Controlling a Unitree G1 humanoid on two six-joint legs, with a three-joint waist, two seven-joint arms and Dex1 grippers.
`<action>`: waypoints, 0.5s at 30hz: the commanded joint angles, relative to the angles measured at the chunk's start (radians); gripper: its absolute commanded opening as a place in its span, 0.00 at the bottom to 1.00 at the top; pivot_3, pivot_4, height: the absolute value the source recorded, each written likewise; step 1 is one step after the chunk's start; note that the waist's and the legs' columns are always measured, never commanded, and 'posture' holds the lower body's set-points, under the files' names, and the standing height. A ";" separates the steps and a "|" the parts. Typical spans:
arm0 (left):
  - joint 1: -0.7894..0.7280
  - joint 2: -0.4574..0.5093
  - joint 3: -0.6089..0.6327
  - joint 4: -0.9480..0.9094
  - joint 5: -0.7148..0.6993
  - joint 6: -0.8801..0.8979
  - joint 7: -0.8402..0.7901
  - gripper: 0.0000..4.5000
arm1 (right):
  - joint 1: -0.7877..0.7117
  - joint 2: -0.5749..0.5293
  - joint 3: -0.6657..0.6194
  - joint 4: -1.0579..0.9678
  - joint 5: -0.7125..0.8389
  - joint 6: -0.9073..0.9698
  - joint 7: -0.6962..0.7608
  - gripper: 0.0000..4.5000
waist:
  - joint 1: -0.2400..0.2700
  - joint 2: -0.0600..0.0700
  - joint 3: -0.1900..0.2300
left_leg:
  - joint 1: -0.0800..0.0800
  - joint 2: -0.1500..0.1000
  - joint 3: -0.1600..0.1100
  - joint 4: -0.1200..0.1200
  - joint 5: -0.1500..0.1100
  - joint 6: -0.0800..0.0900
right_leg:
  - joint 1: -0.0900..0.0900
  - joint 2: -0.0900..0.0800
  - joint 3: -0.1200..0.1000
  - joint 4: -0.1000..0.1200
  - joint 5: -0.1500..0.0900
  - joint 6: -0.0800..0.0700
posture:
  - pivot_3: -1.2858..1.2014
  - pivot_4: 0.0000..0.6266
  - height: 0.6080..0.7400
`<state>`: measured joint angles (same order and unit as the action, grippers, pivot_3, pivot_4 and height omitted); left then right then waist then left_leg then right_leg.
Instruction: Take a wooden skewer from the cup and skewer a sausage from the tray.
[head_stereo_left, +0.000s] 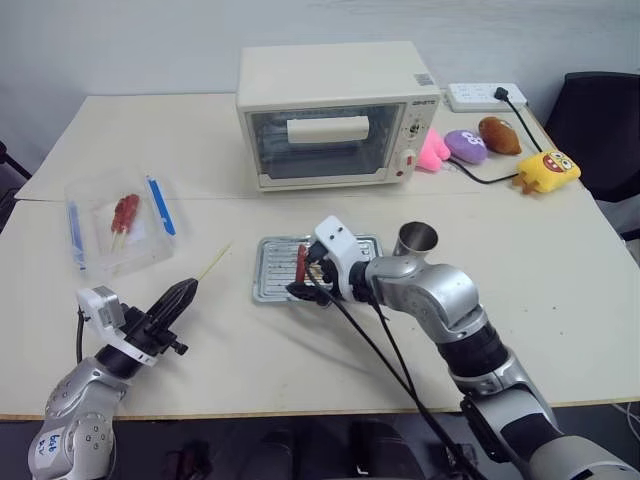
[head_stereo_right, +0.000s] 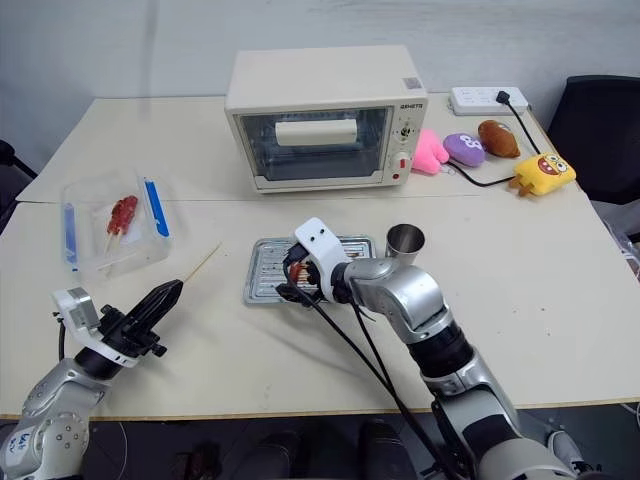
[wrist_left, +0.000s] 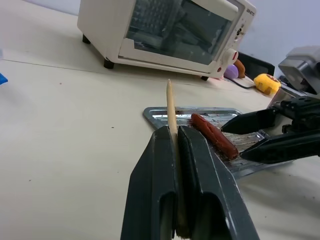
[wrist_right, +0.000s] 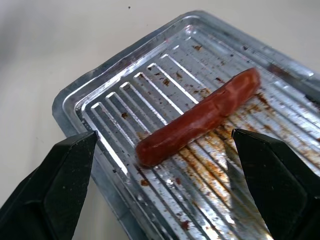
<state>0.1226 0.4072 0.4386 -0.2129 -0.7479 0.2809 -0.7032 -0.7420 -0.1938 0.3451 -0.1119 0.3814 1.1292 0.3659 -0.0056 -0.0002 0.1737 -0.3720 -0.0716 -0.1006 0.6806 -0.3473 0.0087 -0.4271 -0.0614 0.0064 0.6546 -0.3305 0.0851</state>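
Note:
My left gripper is shut on the wooden skewer, whose pale pointed end sticks out past the fingertips toward the tray. It hovers over the table, left of the tray. On the tray's ridged base lies the dark red sausage. My right gripper is open just above the tray. One black finger stands on each side of the sausage, with no contact seen. The shiny steel cup stands just right of the tray, behind my right wrist.
A cream toaster oven stands behind the tray. A clear plastic box with red clustered pieces on short sticks sits at the left. Plush toys and a power strip lie at the back right. A black chair is at the far right.

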 joint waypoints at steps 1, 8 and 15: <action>0.009 0.010 0.009 -0.051 -0.008 0.001 0.013 0.00 | -0.015 0.027 -0.009 -0.014 -0.027 -0.003 -0.025 1.00 | 0.000 0.000 0.000 | 0.000 0.000 0.000 0.000 0.000 0.000 | 0.000 0.000 0.000 0.000 0.000 0.000 | 0.52 0.24 1.00; 0.007 0.010 -0.002 -0.078 -0.011 0.022 0.036 0.00 | -0.008 0.081 -0.014 0.015 -0.075 -0.025 -0.066 0.95 | -0.002 0.000 0.000 | 0.000 0.000 0.000 0.000 0.000 0.000 | 0.000 0.000 0.000 0.000 0.000 0.000 | 0.52 0.24 1.00; 0.000 0.013 -0.009 -0.100 -0.015 0.042 0.058 0.00 | 0.001 0.071 -0.003 0.036 -0.124 -0.057 -0.068 0.59 | -0.006 0.000 0.000 | 0.000 0.000 0.000 0.000 0.000 0.000 | 0.000 0.000 0.000 0.001 0.000 0.000 | 0.52 0.24 1.00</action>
<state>0.1246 0.4083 0.4216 -0.2685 -0.7487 0.3246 -0.6487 -0.7404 -0.1228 0.3450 -0.0557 0.2672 1.0894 0.2930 -0.0115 -0.0001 0.1737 -0.3720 -0.0718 -0.1004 0.6804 -0.3473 0.0087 -0.4275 -0.0613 0.0065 0.6553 -0.3306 0.0851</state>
